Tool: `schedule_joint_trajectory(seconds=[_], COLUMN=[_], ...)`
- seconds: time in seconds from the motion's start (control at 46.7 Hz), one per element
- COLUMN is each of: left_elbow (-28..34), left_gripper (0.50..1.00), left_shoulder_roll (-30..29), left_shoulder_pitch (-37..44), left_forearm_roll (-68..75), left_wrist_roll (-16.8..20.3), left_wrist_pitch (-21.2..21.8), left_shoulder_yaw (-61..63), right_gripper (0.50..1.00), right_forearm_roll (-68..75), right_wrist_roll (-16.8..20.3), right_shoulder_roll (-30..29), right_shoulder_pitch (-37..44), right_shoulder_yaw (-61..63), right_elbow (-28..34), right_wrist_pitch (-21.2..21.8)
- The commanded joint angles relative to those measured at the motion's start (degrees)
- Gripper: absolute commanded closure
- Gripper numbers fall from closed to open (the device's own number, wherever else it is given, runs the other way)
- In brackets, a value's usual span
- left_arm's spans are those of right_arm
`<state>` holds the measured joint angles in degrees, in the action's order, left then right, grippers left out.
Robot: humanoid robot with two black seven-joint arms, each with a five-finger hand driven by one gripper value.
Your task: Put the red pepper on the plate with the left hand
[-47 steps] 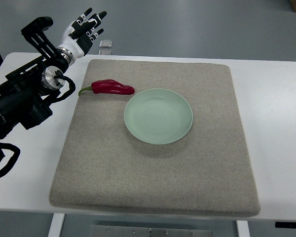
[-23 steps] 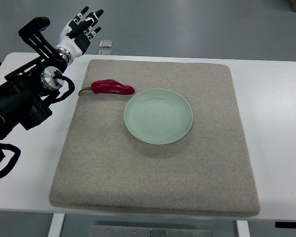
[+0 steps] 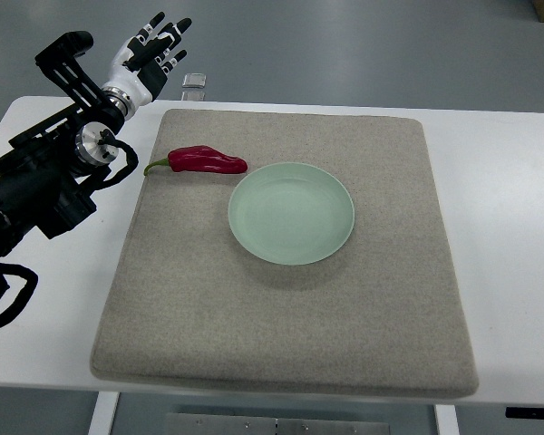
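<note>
Pale green plate (image 3: 291,213), round, glossy, empty, mid-mat. Coarse beige felt mat (image 3: 281,344). Red pepper (image 3: 207,161), smooth, beside plate's far-left rim. Left hand (image 3: 148,56) fingers spread, holding nothing.

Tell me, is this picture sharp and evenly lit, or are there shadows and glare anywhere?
In the top view, everything looks sharp: the red pepper, the pale green plate and the left hand have crisp edges. The light is soft and even, with only a faint shadow under the plate's near rim on the beige mat. The white table is bright but shows no harsh glare.
</note>
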<state>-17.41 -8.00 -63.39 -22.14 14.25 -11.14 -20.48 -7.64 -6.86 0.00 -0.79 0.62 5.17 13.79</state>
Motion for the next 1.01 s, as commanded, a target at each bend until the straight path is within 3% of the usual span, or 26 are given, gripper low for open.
schedule_joint_trajectory(seconds=[0.0, 0.3, 0.728, 0.984], left_elbow=[-0.08, -0.17, -0.35, -0.44], left_gripper=[0.508, 0.508, 0.508, 0.508], left_shoulder_roll=[0.0, -0.62, -0.71, -0.62], left_shoulder_pitch=[-0.07, -0.42, -0.86, -1.03], left_forearm_roll=[-0.01, 1.04, 18.7, 33.11], left_wrist_roll=[0.08, 0.08, -0.01, -0.01], left_wrist_pitch=[-0.02, -0.11, -0.28, -4.41], left_shoulder_yaw=[0.01, 0.62, 0.62, 0.88], right_gripper=[0.572, 0.572, 0.572, 0.572], right_forearm_roll=[0.0, 0.0, 0.0, 0.0], right_wrist_roll=[0.0, 0.0, 0.0, 0.0], right_shoulder_roll=[0.0, 0.0, 0.0, 0.0], right_shoulder_pitch=[0.0, 0.0, 0.0, 0.0], right_shoulder_yaw=[0.0, 0.0, 0.0, 0.0], right_elbow=[0.01, 0.01, 0.01, 0.01], right_wrist_pitch=[-0.08, 0.01, 0.01, 0.01])
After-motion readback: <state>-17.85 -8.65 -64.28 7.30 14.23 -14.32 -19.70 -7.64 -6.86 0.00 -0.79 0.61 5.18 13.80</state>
